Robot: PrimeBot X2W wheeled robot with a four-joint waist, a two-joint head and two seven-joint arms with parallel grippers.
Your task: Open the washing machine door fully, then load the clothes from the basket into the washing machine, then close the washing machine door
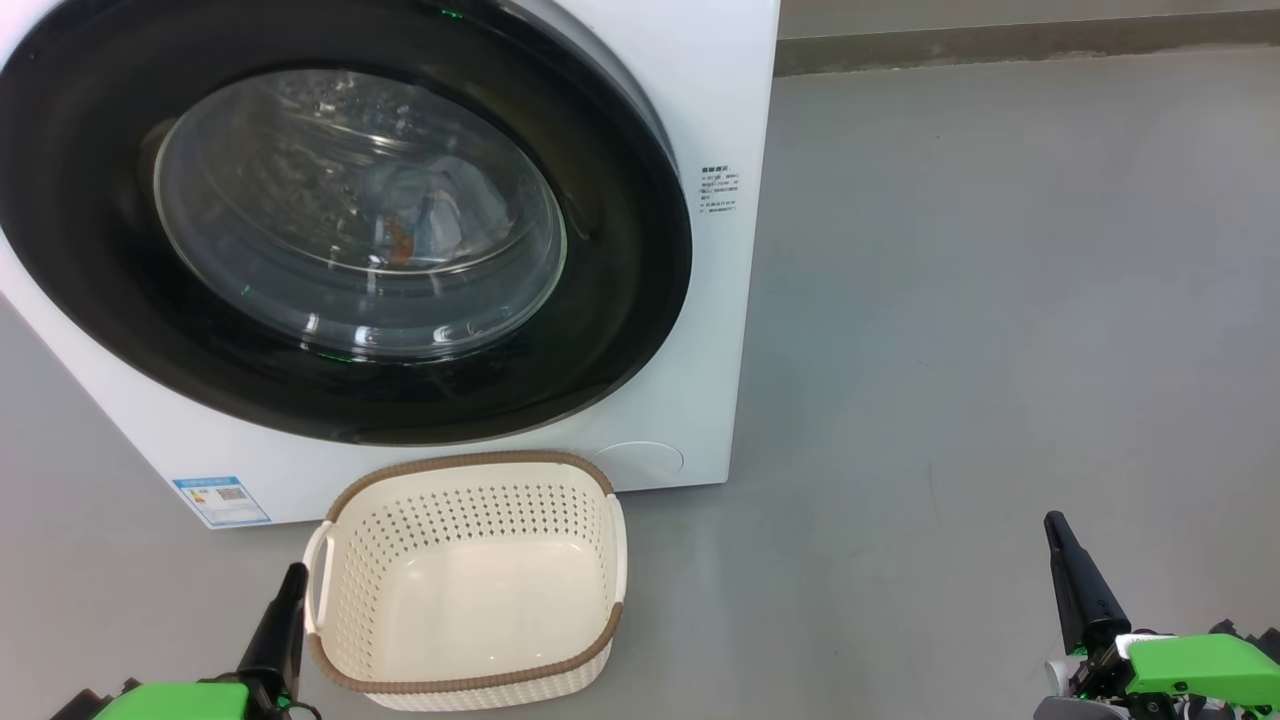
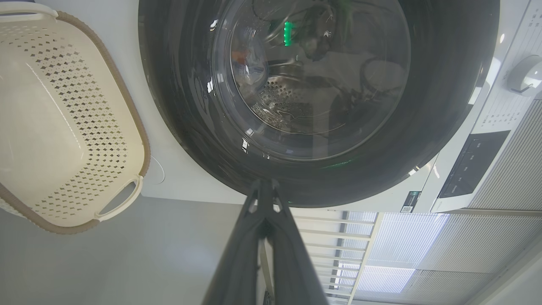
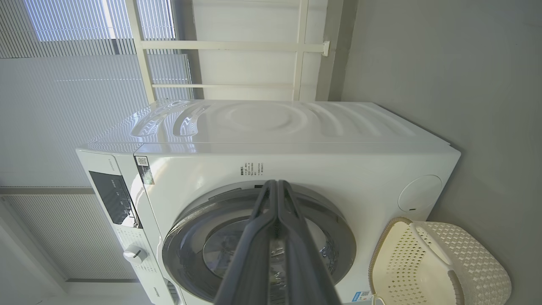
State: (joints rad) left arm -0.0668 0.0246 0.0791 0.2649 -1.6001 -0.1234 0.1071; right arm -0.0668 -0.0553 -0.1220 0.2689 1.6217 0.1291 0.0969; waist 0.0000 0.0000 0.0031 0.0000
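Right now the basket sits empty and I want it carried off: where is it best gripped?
On the basket, probably take the left side handle, coming from the robot's left with the left end effector: the white loop stands off the perforated wall, and the basket sits upright.

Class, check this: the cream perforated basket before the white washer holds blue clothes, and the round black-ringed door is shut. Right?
Wrong: the head view shows the cream perforated plastic basket empty. The round black-ringed door is shut, as stated.
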